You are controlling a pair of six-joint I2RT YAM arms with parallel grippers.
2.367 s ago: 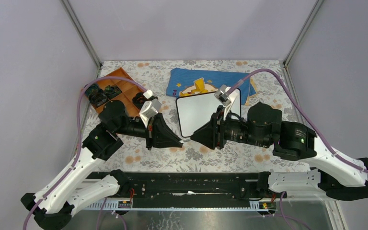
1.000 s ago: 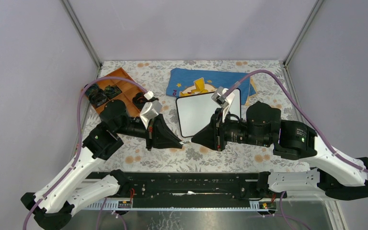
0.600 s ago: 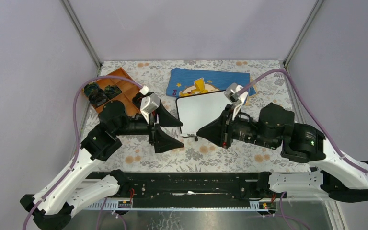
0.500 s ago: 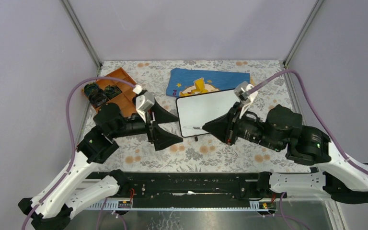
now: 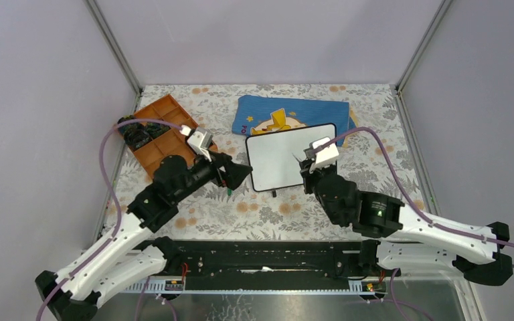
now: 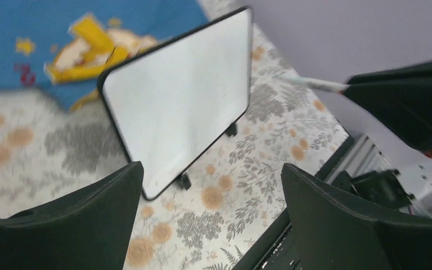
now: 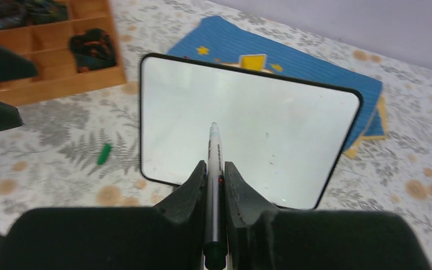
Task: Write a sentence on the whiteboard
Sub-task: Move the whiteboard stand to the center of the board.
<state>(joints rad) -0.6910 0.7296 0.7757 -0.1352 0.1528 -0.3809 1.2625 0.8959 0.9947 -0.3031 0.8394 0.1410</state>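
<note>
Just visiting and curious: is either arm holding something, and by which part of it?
The right fingers clamp a marker by the back half of its barrel, tip sticking out toward the whiteboard. The left fingers stand open, holding nothing.

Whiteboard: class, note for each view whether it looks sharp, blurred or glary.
Left wrist: the whiteboard and blue cloth are softened by blur. Right wrist: crisp edges, faint grey sheen, marker sharp. Top external: small but sharp, evenly lit.

Even bright light, faint shadows, whiteboard (image 7: pixel 259 124) sheen — left wrist view blurred
</note>
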